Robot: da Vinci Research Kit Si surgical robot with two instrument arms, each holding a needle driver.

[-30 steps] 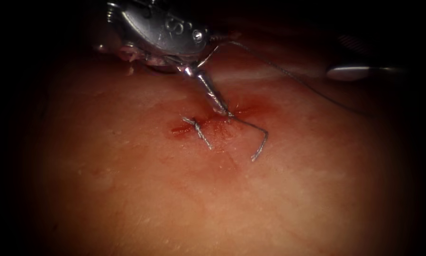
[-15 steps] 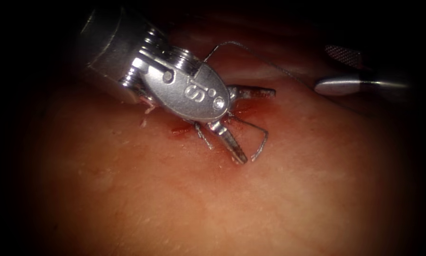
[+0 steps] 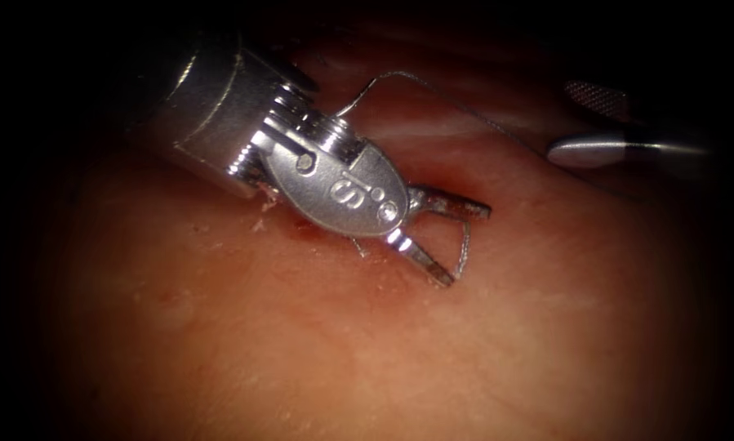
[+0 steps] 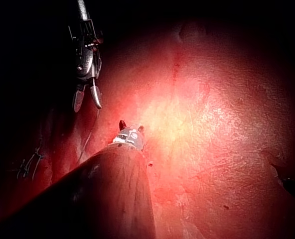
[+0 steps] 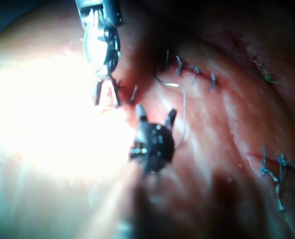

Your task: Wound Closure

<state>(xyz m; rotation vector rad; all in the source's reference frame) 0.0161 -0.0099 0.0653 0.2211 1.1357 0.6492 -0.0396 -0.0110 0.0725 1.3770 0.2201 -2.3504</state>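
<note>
In the endoscope view my left tool (image 3: 464, 245) lies across the red cut (image 3: 432, 189) in the tissue (image 3: 318, 351). Its jaws are open and straddle the free thread end (image 3: 465, 245) on the cut's right, holding nothing. A short stitch tail (image 3: 358, 247) pokes out beside its wrist. A long thread (image 3: 481, 121) arcs from behind that wrist toward the right. My right tool (image 3: 597, 122) hovers at the far right with its jaws apart and nothing between them. The right wrist view has it (image 5: 155, 113) open beside the thread (image 5: 183, 117). I cannot tell where the needle is.
Red fluid stains the tissue around the cut. The right wrist view has a row of finished stitches (image 5: 195, 72) beyond the tools and another row (image 5: 279, 169) farther off. The left wrist view has the right tool (image 4: 86, 99) open above the tissue, with older stitches (image 4: 30, 164) nearby.
My left tool came down from the back, opened its jaws, and slid right along the cut until they straddle the free thread end. The right tool has barely shifted.
</note>
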